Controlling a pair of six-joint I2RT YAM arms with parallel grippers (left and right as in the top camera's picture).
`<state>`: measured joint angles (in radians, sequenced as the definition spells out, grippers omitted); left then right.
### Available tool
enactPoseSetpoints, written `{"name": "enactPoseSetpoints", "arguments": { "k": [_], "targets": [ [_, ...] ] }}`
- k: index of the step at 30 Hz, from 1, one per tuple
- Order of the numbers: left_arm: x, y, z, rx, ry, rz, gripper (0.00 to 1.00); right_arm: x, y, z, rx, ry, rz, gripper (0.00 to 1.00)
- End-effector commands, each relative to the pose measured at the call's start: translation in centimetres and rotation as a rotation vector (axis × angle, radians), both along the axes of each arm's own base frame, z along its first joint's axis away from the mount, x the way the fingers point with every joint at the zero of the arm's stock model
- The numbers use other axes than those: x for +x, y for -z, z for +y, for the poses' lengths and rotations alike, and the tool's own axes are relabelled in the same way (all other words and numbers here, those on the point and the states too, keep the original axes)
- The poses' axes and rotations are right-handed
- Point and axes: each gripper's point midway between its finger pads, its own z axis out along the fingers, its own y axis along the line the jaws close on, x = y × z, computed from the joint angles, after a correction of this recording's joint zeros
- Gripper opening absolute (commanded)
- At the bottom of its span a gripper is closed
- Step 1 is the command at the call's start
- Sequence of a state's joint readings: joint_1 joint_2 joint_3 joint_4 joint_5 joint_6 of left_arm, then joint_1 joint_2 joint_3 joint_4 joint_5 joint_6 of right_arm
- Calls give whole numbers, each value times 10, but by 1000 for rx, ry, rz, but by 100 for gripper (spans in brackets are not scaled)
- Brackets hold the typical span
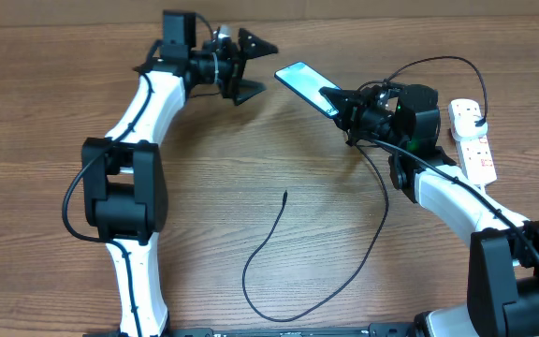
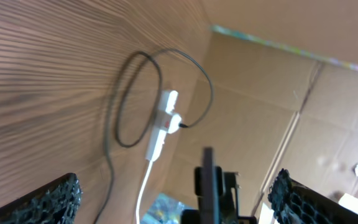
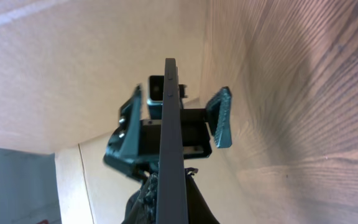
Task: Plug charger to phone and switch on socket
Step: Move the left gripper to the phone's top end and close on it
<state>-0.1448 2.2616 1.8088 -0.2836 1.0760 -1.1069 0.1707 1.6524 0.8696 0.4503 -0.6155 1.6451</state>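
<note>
My right gripper [image 1: 333,101] is shut on one end of the phone [image 1: 300,80], holding it off the table with its blue screen up. In the right wrist view the phone [image 3: 169,137] shows edge-on, rising from between my fingers [image 3: 146,200]. My left gripper [image 1: 262,67] stands wide open just left of the phone's free end, not touching it. Between its fingers [image 2: 50,202] the phone [image 2: 208,180] shows as a thin dark bar. The charger [image 1: 260,262] lies looped on the table, its connector tip [image 1: 284,194] free. The white socket [image 1: 473,139] lies at the right with a white plug [image 1: 480,122] in it.
The charger's cable runs under my right arm toward the socket [image 2: 163,121]. Cardboard walls stand beyond the table's far edge. Both arm bases sit at the near edge of the wooden table [image 1: 204,197].
</note>
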Motion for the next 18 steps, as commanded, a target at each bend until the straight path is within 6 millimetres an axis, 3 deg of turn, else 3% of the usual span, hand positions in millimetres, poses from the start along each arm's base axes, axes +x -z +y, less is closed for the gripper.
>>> {"name": "enactPoseSetpoints", "arguments": {
  "k": [1, 7, 13, 18],
  "targets": [
    [-8, -9, -22, -49, 19, 76, 100, 13, -16, -6, -7, 68, -63, 4],
    [-5, -4, -42, -13, -40, 107, 100, 18, -22, -2, -16, 122, -94, 4],
    [0, -14, -63, -23, -51, 43, 100, 18, -21, 6, -20, 146, -90, 4],
    [1, -16, -73, -21, -71, 32, 100, 18, -21, 7, 88, 176, 11, 4]
  ]
}}
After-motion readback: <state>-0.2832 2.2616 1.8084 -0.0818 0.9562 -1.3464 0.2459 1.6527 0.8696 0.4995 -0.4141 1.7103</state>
